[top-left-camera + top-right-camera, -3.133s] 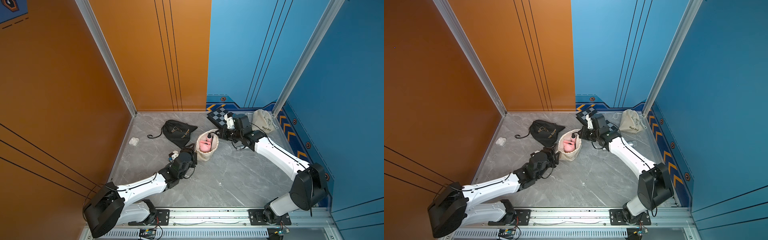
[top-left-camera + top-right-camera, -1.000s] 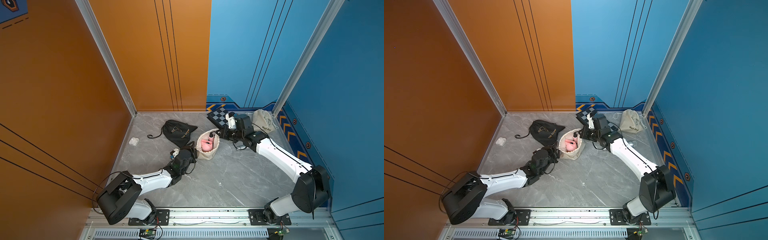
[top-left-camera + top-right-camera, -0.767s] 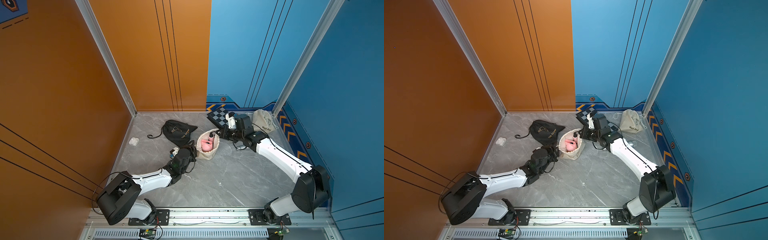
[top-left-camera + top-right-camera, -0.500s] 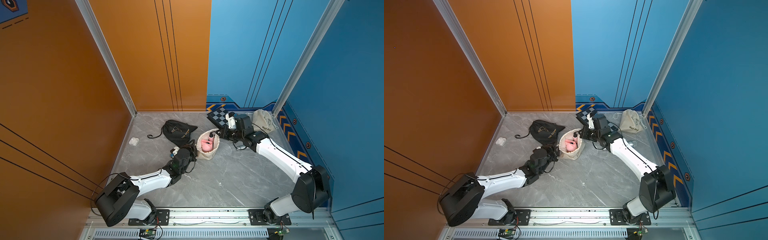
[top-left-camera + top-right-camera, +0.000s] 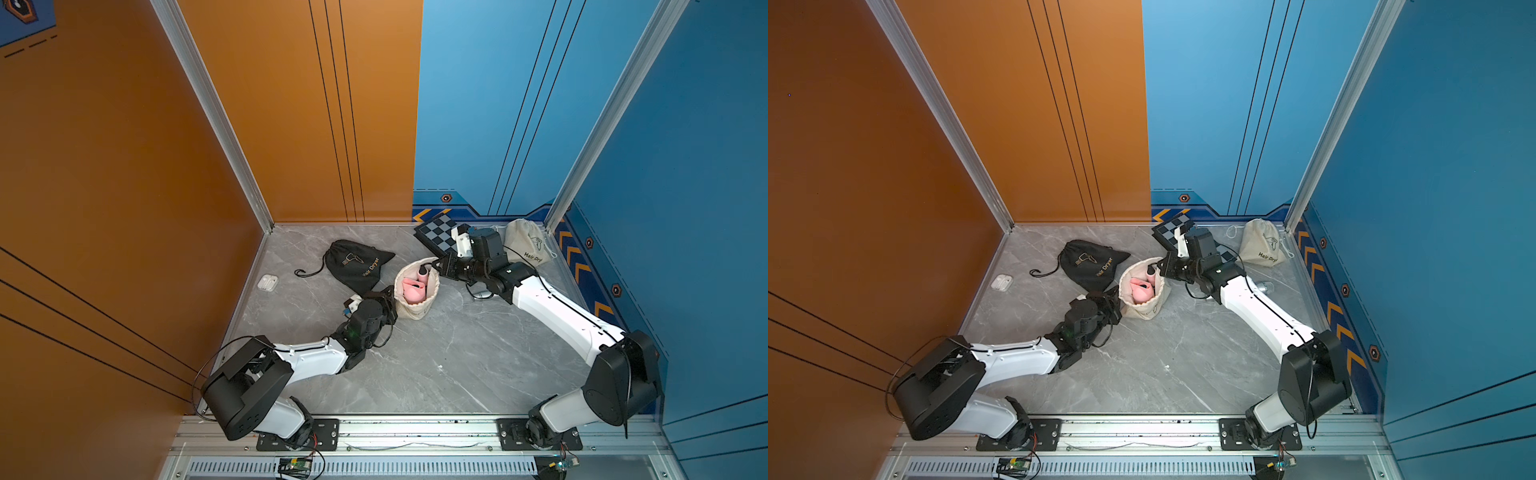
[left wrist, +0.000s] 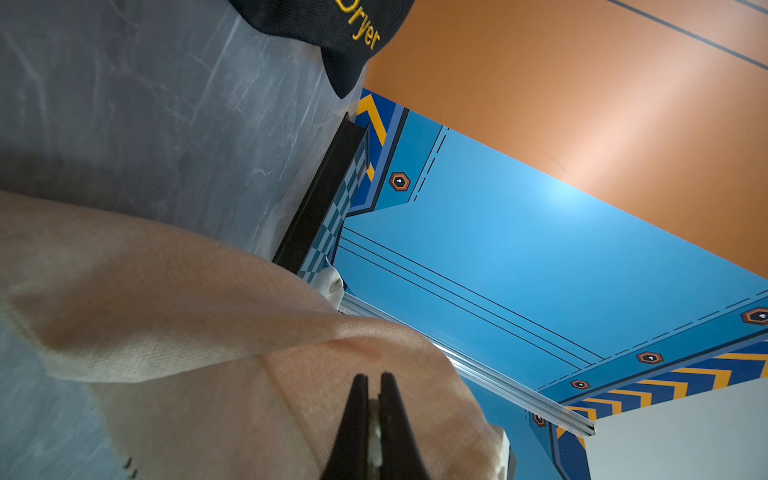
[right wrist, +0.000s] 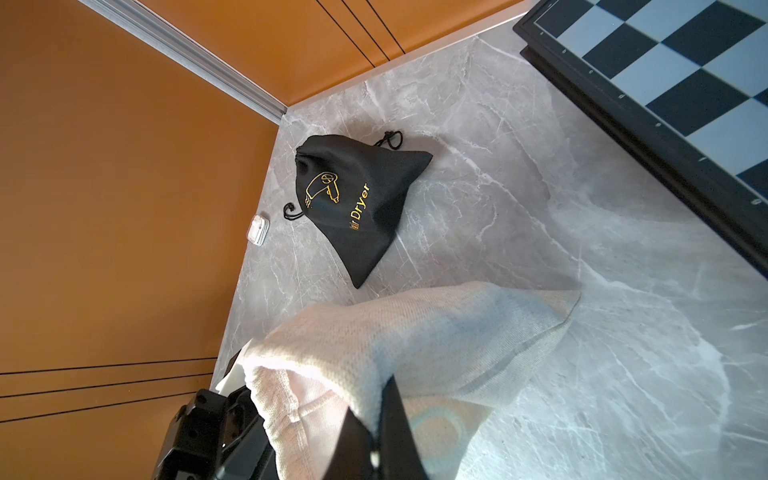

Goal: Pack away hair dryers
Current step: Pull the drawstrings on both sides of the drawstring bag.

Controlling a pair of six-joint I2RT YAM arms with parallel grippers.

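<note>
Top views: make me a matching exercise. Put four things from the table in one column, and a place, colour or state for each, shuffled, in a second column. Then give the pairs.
Column one
1. pink hair dryer
2. black bag
3. earbud case
4. chessboard

Column two
A. checkered, at the back of the table
B. inside the open cream bag
C. white, nearest the orange wall
D. drawn shut, gold print

Pairs: 1-B, 2-D, 3-C, 4-A
</note>
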